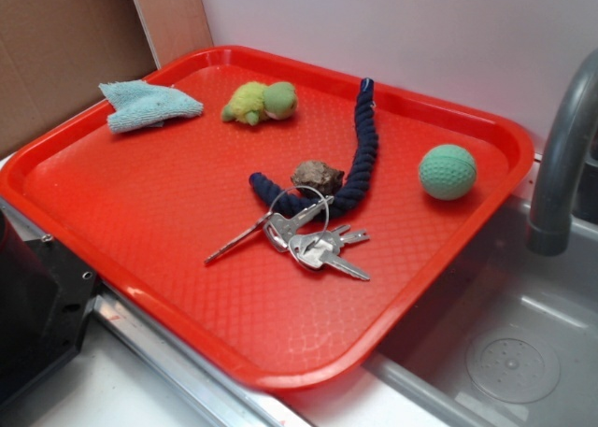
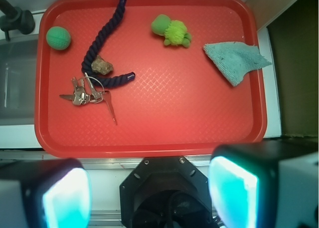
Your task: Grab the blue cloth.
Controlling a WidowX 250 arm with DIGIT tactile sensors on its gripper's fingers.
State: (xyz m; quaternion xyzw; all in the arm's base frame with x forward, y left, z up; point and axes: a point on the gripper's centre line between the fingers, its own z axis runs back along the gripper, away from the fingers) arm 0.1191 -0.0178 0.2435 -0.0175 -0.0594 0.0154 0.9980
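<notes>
The blue cloth [image 1: 147, 105] [image 2: 236, 61], a small pale teal terry rag, lies on the red tray [image 1: 168, 221] [image 2: 164, 128] with one corner over the rim. In the exterior view it sits at the tray's far left corner; in the wrist view it is at the upper right. My gripper [image 2: 149, 193] hangs high above the robot's black base, outside the tray's near edge, far from the cloth. It is open, with nothing between its two glowing teal pads [image 2: 65, 198]. The gripper does not show in the exterior view.
On the tray also lie a green plush toy [image 1: 262, 101] [image 2: 172, 32], a dark navy rope [image 1: 350, 161] [image 2: 99, 43], a brown rock [image 1: 318, 176] [image 2: 101, 65], a bunch of keys [image 1: 304, 238] [image 2: 84, 94] and a green ball [image 1: 447, 171] [image 2: 58, 38]. A grey faucet [image 1: 561, 156] and sink stand at the right.
</notes>
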